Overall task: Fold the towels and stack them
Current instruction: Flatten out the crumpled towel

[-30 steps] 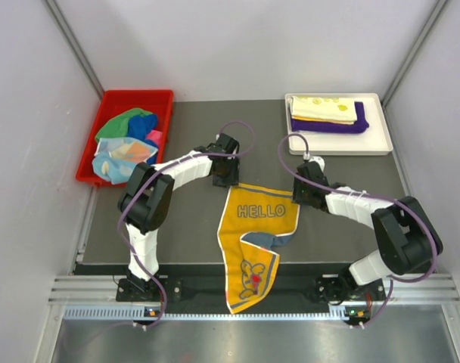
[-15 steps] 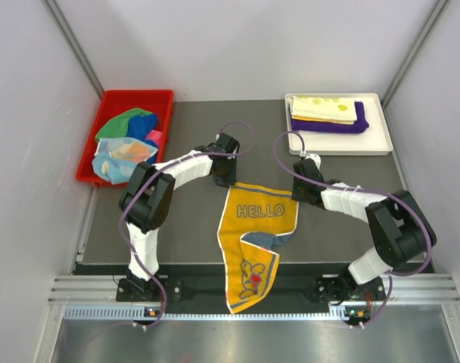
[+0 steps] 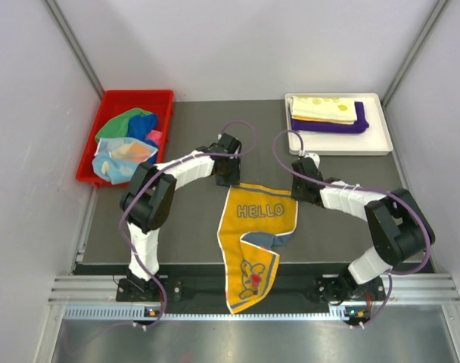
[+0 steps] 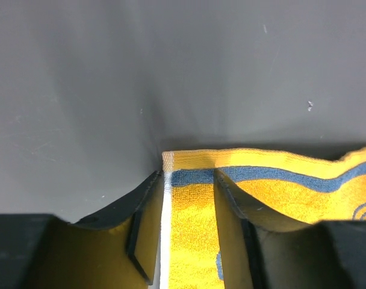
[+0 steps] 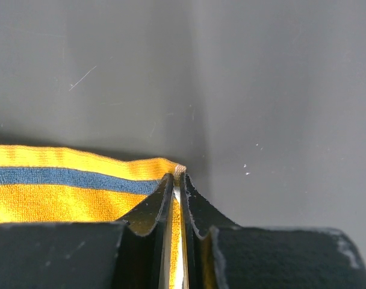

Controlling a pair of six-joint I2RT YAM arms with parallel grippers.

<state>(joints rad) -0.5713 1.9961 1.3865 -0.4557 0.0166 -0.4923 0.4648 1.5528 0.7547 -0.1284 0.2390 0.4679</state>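
A yellow towel with a blue stripe and "HELLO" lettering lies on the dark mat, its lower end folded over and hanging past the front edge. My left gripper stands open at the towel's far left corner, and the corner lies loose between the fingers in the left wrist view. My right gripper is shut on the far right corner; the right wrist view shows the jaws pinching the towel edge.
A red bin at the back left holds several crumpled towels. A white tray at the back right carries a folded pale yellow towel on a folded purple one.
The right gripper has slid a little left onto the towel's right corner and closed on it. The left gripper has stayed at the left corner.
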